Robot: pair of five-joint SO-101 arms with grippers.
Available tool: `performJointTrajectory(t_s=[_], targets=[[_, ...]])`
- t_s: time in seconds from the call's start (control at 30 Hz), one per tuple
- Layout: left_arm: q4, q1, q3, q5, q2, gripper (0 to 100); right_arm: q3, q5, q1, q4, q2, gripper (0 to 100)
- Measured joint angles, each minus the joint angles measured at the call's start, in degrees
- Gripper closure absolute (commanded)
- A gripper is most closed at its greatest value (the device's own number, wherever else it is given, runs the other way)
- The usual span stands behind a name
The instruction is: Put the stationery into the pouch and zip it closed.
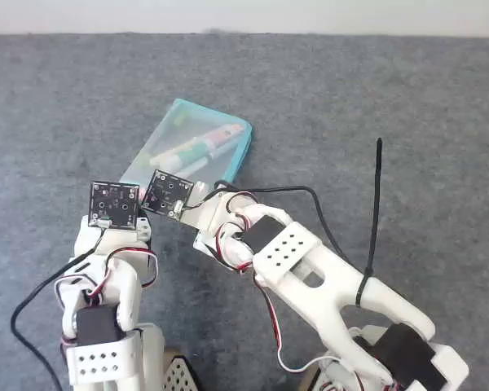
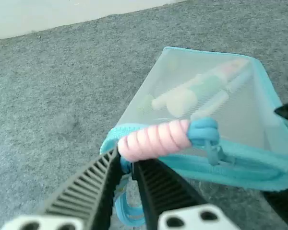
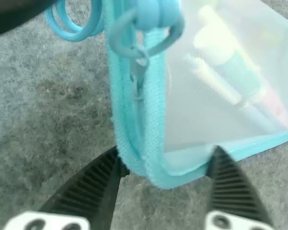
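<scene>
Left fingers (image 2: pixel 97 182) pinch the pink pull (image 2: pixel 153 139) of the pouch (image 2: pixel 182 76). Right fingers (image 3: pixel 93 184) sit spread astride the pouch's corner. Left unclamped, the pouch may slide and the zip jam.

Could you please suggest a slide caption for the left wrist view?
Left gripper pinching an end of the pouch by its pink zipper pull, pens inside.

Left pincer (image 2: pixel 127 162) and right pincer (image 3: pixel 166 158) crowd the pouch (image 1: pixel 197 145) at its zipper; grey mat (image 1: pixel 383 90) lies beyond.
</scene>
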Motion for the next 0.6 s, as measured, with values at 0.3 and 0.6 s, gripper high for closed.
performJointTrajectory(t_s=[0.3, 0.6], targets=[[0.0, 0.0, 0.0, 0.0, 0.0, 99, -0.7, 0.2, 0.4, -2.7, 0.3, 99.0], [0.0, 0.0, 0.0, 0.0, 0.0, 99, -2.4, -1.7, 5.1, -1.1, 3.2, 99.3]])
